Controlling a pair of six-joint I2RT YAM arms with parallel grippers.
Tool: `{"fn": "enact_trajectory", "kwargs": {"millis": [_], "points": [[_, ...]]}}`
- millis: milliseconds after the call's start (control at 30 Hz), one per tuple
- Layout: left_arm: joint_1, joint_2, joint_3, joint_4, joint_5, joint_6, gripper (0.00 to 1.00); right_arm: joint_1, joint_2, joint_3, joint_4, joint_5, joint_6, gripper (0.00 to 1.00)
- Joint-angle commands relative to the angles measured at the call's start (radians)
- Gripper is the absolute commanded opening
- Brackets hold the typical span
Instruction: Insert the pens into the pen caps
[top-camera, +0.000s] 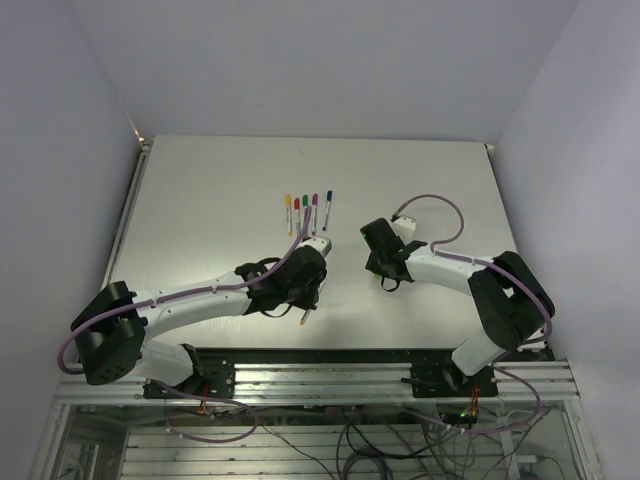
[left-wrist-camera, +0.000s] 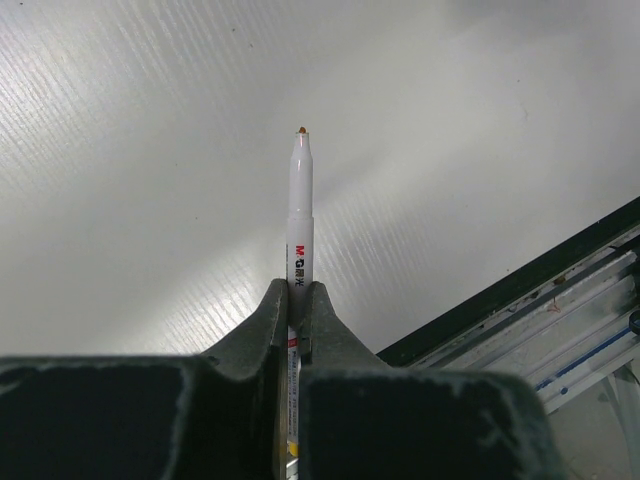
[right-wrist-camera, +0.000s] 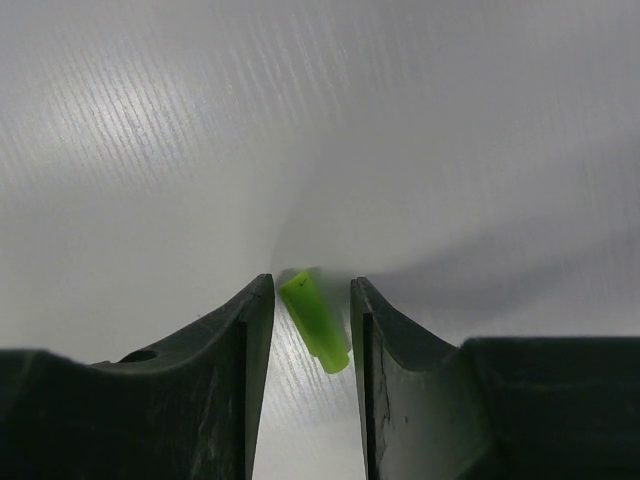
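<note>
The left gripper (left-wrist-camera: 298, 292) is clamping a pen (left-wrist-camera: 300, 200), tip pointing outward. The right gripper (right-wrist-camera: 310, 283) is partly open and closing, the green cap (right-wrist-camera: 317, 322) lying tilted on the table (right-wrist-camera: 480, 140) between its jaws.

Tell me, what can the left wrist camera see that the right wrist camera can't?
Only the left wrist view shows a white pen pinched in the left gripper, its bare tip pointing away, plus a metal rail past the edge of the table. Only the right wrist view shows a light green cap lying between the open jaws of the right gripper. Both show dark fingers over the same white table.
</note>
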Motion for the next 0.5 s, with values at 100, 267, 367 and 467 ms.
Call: {"fn": "enact_trajectory", "kwargs": {"millis": [100, 267, 367, 467], "points": [[-0.004, -0.006, 0.003, 0.025, 0.01, -0.009, 0.07, 0.011, 0.019, -0.007, -0.035, 0.011, -0.013, 0.35], [-0.004, -0.003, -0.001, 0.033, 0.012, -0.015, 0.07, 0.024, 0.017, -0.019, -0.044, -0.006, -0.023, 0.34], [-0.004, -0.004, -0.002, 0.031, 0.009, -0.016, 0.07, 0.039, 0.019, -0.024, -0.053, -0.019, -0.029, 0.34], [-0.004, -0.005, 0.0, 0.028, 0.005, -0.017, 0.07, 0.053, 0.025, -0.036, -0.057, -0.028, -0.032, 0.34]]}}
